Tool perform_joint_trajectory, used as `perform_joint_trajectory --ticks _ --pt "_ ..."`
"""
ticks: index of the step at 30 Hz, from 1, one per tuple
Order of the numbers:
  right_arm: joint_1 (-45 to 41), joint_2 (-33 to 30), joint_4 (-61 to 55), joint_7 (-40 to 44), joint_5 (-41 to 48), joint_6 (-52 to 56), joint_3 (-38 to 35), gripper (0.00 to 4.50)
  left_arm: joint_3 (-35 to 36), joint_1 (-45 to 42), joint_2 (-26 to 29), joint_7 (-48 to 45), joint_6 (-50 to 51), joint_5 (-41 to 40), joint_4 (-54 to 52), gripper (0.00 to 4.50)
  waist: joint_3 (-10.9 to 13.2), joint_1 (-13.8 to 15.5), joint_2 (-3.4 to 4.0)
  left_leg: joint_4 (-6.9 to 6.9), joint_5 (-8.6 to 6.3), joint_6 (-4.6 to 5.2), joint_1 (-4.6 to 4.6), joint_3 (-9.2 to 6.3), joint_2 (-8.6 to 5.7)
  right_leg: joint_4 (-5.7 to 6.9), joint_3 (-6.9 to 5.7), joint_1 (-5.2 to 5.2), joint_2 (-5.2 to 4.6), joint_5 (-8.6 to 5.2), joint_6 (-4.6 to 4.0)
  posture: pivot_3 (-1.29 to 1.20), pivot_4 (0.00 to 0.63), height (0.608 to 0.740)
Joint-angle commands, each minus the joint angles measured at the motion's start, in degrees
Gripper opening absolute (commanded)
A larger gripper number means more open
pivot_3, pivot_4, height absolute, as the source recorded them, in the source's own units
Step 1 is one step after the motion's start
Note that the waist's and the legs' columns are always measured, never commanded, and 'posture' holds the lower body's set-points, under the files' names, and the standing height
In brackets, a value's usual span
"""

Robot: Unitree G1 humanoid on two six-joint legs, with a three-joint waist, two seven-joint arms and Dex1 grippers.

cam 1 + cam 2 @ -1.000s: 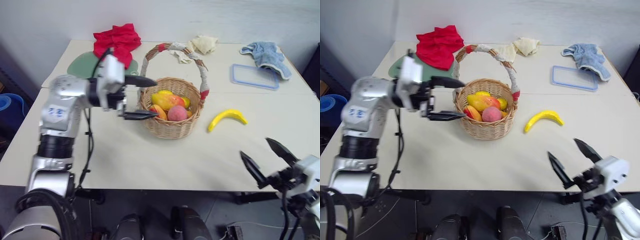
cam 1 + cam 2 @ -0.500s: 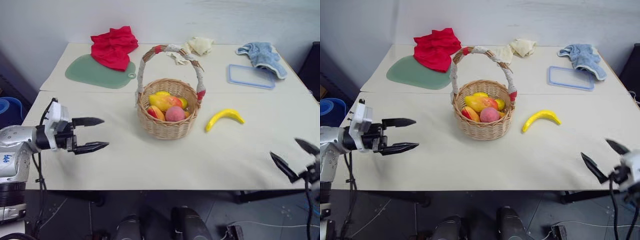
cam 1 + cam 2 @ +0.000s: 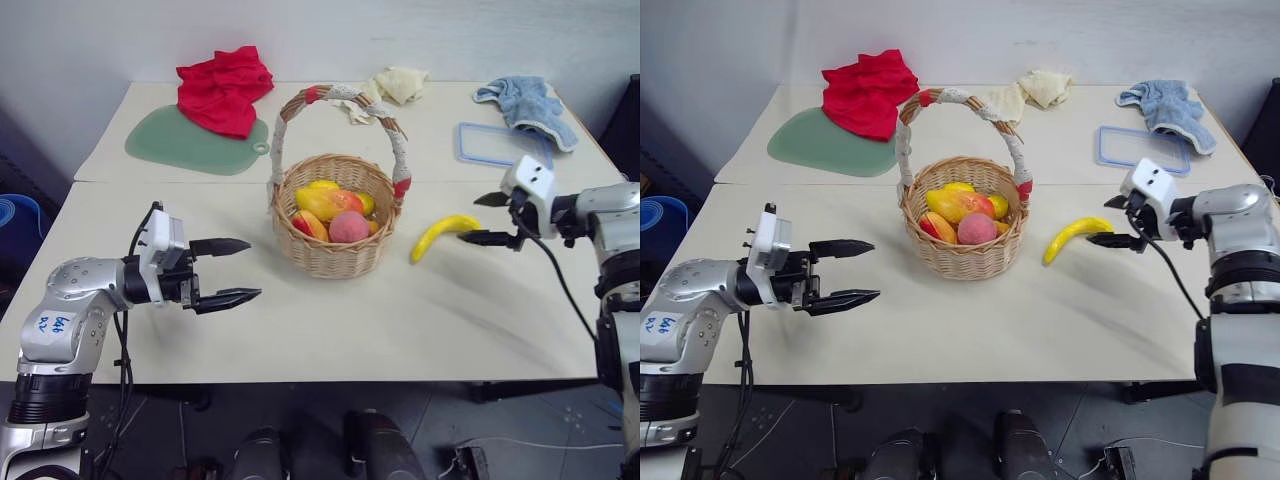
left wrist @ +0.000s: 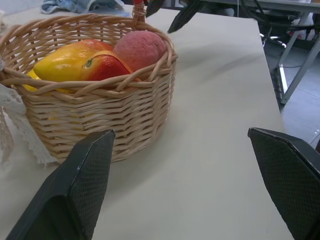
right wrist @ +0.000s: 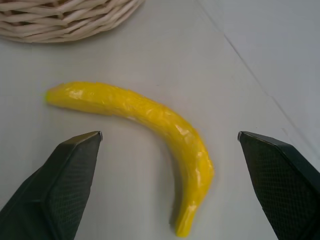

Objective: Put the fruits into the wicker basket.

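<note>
Banana lies between right claw fingers, untouched, in wrist view.

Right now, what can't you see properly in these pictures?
- How many fruits fill the wicker basket: in the eye views the top fruits and wall hide any below.
- The banana's far end: in the eye views the right claw covers it.
- The blue bin: cut off by the left eye view's edge.
</note>
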Motion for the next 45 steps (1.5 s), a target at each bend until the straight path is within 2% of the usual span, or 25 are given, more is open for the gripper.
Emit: perform_joint_trajectory --ticks 1,10,14,16,19,22,29,31,33,36,38,41,43,45 --pt "-3.82 0.83 4.98 -3.69 -2.27 1.36 -0.11 4.50 -0.40 -0.79 -0.13 0.86 0.62 -1.34 -3.56 4.47 0.00 -0.14 0.00 0.02 0.00 0.00 -0.03 0.03 0.00 0.04 0.04 -0.06 0.00 0.00 0.00 0.00 0.150 0.740" --pt "-5.49 5.75 9.13 -17.78 -5.69 2.95 -1.56 4.50 -0.48 -1.02 -0.71 2.41 0.71 -1.54 -5.14 4.47 0.00 -1.47 0.00 0.01 0.03 -0.06 -0.04 0.07 0.05 0.15 0.09 -0.15 0.03 0.00 0.00 0.00 0.150 0.740" --pt "-5.35 7.06 10.46 -17.06 -3.78 11.12 -4.15 4.50 -0.57 -1.44 -0.94 2.64 0.80 -1.75 -5.13 4.47 0.00 -1.62 0.00 -0.01 0.03 -0.07 -0.04 0.07 0.06 0.15 0.09 -0.16 0.04 0.00 -0.01 0.00 0.150 0.740" --pt "-5.56 7.74 10.67 -12.19 -2.51 15.83 -5.50 4.50 -0.92 -2.01 -0.87 2.62 0.72 -1.44 -4.98 4.47 0.00 -1.62 0.00 -0.01 0.04 -0.07 -0.04 0.07 0.06 0.16 0.09 -0.16 0.05 0.00 -0.01 0.00 0.150 0.740" --pt "-5.48 8.09 9.96 -5.89 -2.65 17.31 -5.52 3.97 -0.67 -2.80 -0.74 2.98 1.11 -1.78 -5.21 4.50 0.00 -1.77 0.01 -0.01 0.04 -0.08 -0.03 0.08 0.07 0.16 0.11 -0.16 0.08 0.00 -0.01 0.00 0.150 0.740" --pt "-5.35 8.14 9.20 -4.84 -1.95 16.19 -6.71 3.09 -0.21 -2.61 -0.69 3.43 0.91 -1.65 -5.10 4.50 0.00 -1.84 0.01 -0.01 0.04 -0.08 -0.03 0.09 0.10 0.16 0.11 -0.16 0.11 0.00 -0.01 0.00 0.150 0.740" --pt "-2.53 4.61 6.82 -1.01 -1.81 13.63 -6.61 0.63 -0.29 -1.39 -1.26 4.54 0.42 -1.40 -5.77 4.50 0.00 -1.45 0.01 -0.01 0.04 -0.08 -0.04 0.07 0.05 0.15 0.10 -0.16 0.04 0.00 -0.01 0.00 0.150 0.740" --pt "-2.29 3.14 4.72 1.82 0.08 15.03 -7.88 0.26 -0.14 -0.73 -1.30 4.82 0.46 -1.52 -5.92 4.50 0.00 -1.41 0.01 -0.01 0.04 -0.08 -0.05 0.07 0.03 0.14 0.10 -0.16 0.02 0.00 0.00 0.00 0.150 0.740" --pt "-1.29 1.32 1.47 5.73 1.95 17.78 -8.74 0.20 -0.04 -0.02 -1.21 4.78 0.85 -1.99 -6.14 4.50 0.00 -1.46 0.01 -0.01 0.03 -0.08 -0.05 0.08 0.03 0.14 0.11 -0.16 0.03 0.00 0.00 0.00 0.150 0.740" --pt "6.73 -3.48 -14.19 14.42 6.07 26.66 -8.89 0.20 0.38 0.44 -1.69 5.18 1.58 -3.20 -6.60 4.50 0.00 -1.36 0.01 -0.03 0.03 -0.09 -0.05 0.05 0.08 0.14 0.09 -0.16 0.06 0.00 -0.01 0.00 0.150 0.740" --pt "17.18 -7.52 -35.97 18.06 13.93 39.44 -10.50 0.20 1.00 0.53 -1.67 5.41 1.91 -3.94 -6.51 4.50 0.00 -0.85 0.01 -0.06 0.01 -0.11 -0.12 -0.11 0.09 0.08 0.00 -0.16 0.06 0.00 0.00 0.00 0.150 0.740" --pt "26.27 -7.85 -60.76 12.45 24.34 56.50 -15.72 0.20 2.30 0.84 -1.20 5.19 2.25 -4.90 -5.87 4.50 0.01 -0.52 0.03 0.01 0.00 -0.14 -0.17 -0.16 0.10 0.11 -0.01 -0.21 0.07 0.00 -0.01 0.00 0.150 0.740" --pt "26.41 1.81 -76.43 0.11 31.89 69.49 -21.72 0.20 4.74 0.74 -0.54 5.67 2.21 -5.53 -5.25 4.50 0.01 -1.32 0.01 0.02 0.02 -0.17 -0.06 -0.13 0.06 0.21 0.12 -0.21 0.08 0.01 -0.03 0.00 0.150 0.740" --pt "22.40 15.58 -86.46 -11.96 32.52 84.40 -27.45 0.20 7.07 0.62 0.21 6.35 3.72 -7.49 -5.34 4.50 -0.02 -1.93 -0.05 0.00 0.10 -0.36 0.05 -0.30 0.12 0.24 0.15 -0.18 0.20 0.13 -0.23 0.00 0.150 0.740"
